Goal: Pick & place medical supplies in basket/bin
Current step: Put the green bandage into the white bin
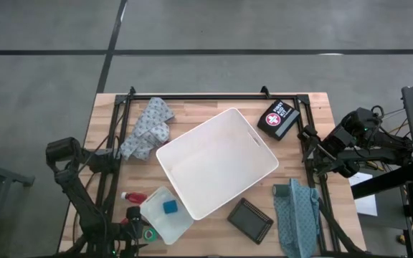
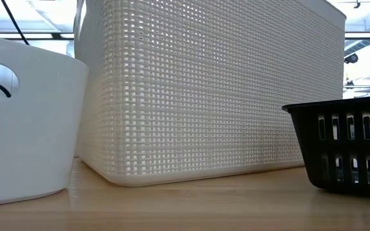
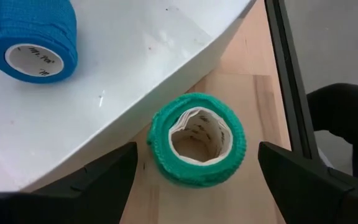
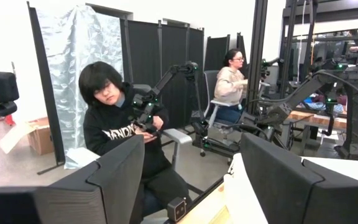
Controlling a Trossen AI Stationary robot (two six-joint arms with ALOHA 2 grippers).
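Mid-bench, the white bin point(image 1: 217, 162) lies skewed, long axis running from the near-left corner toward the far-right. Our left wrist view shows the left gripper point(image 3: 194, 171), fingers apart, straddling a green bandage roll point(image 3: 196, 139); the right gripper point(image 4: 191, 177), fingers apart, hangs above the bench's right side.

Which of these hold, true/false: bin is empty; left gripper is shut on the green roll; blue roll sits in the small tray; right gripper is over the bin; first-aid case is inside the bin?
1. The white bin is empty: true.
2. The left gripper is shut on the green roll: false, open, fingers either side.
3. The blue roll sits in the small tray: true.
4. The right gripper is over the bin: false, it is above the table's right side.
5. The first-aid case is inside the bin: false, beside it.
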